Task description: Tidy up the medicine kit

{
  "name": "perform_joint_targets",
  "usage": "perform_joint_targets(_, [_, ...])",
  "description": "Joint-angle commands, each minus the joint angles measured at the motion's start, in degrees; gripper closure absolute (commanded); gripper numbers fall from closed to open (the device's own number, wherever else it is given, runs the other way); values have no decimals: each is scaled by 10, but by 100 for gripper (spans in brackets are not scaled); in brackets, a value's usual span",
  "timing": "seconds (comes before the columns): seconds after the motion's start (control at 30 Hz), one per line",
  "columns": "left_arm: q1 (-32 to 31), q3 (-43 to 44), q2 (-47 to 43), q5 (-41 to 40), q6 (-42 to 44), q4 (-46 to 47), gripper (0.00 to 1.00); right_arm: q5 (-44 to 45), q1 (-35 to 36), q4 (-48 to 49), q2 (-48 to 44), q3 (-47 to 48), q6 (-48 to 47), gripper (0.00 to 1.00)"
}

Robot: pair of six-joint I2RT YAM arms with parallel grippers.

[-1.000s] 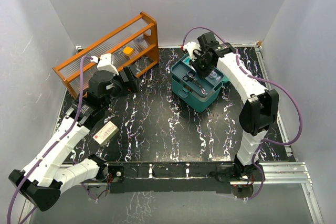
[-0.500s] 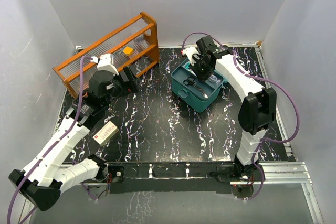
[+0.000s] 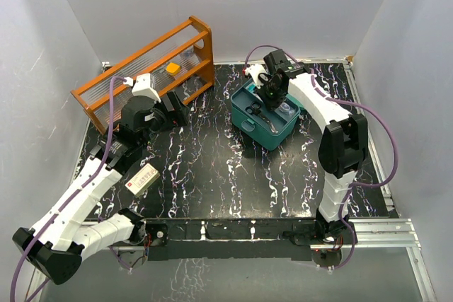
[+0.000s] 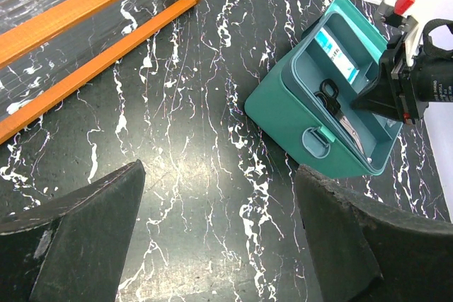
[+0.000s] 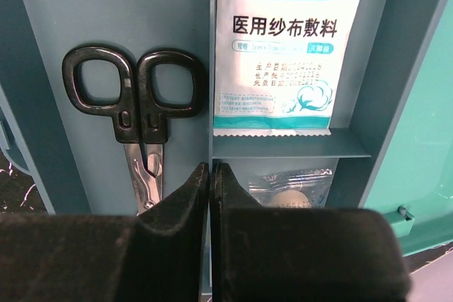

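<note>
Medicine kit: lid open, on the counter, right of centre in the upper half of the overhead frame.
Inside: black-handled scissors in the left compartment, gauze dressing packet in the right one.
Right tool: fingers closed, holding the inner tray by the divider between those compartments.
Left tool: spread wide, holding nothing, above the counter between the orange rack and the kit.

Lab test cell: white walls, marbled table
</note>
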Motion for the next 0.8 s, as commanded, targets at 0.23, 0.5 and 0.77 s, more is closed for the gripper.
perform_joint_targets(0.23, [-1,-5,-3,5,0,9,14,6,-1,14,-24,20,-6,100])
perform_joint_targets(0.5, [-1,-4,-2,3,4,7,14,14,0,-20,-36,64,-5,100])
perform_joint_targets(0.77, [-1,-7,2,4,4,10,14,18,0,-34,-36,53,-11,100])
